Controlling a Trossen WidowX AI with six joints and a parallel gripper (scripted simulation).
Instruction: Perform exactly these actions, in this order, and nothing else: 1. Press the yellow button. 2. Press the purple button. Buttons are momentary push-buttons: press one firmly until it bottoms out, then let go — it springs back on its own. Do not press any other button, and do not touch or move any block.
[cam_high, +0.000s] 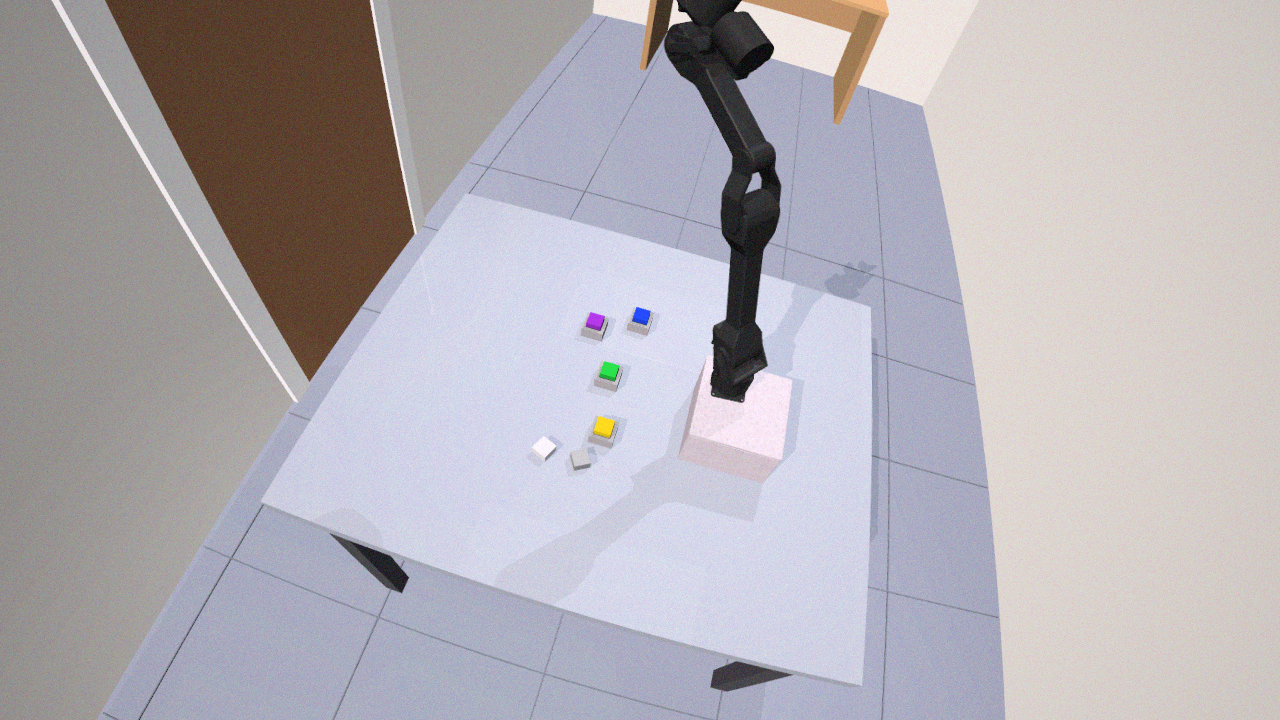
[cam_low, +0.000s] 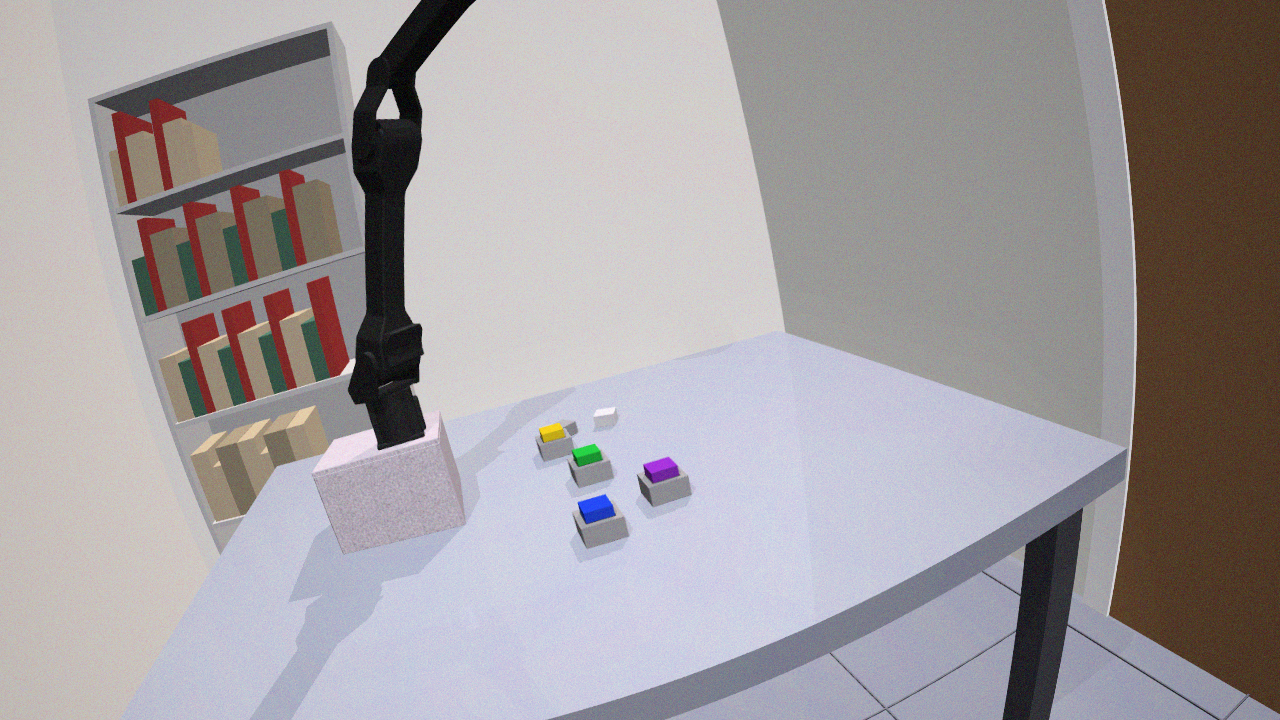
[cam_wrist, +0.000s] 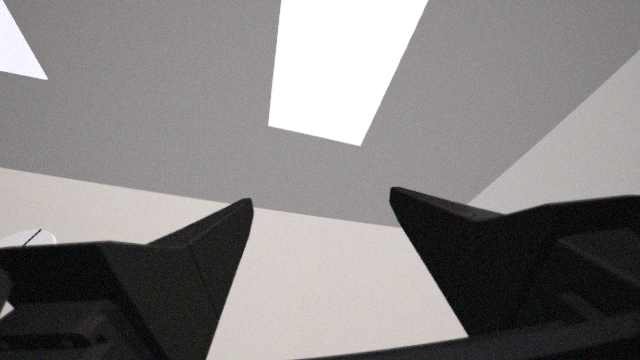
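Blue button (cam_low: 595, 507) nearest | yellow button (cam_low: 552, 432) raised | purple button (cam_low: 661, 468) raised

worktop (cam_low: 805, 465): smooth, slightly glossy | pink block (cam_low: 393, 501): speckled, matt, stone-like | arm (cam_low: 386, 223): black, matt plastic look | door (cam_high: 259, 152): brown, matt

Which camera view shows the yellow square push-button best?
The top view: the yellow square push-button sits unobstructed, beside two small blocks. The exterior view shows it farther off, smaller. The wrist view shows only ceiling and gripper fingers.
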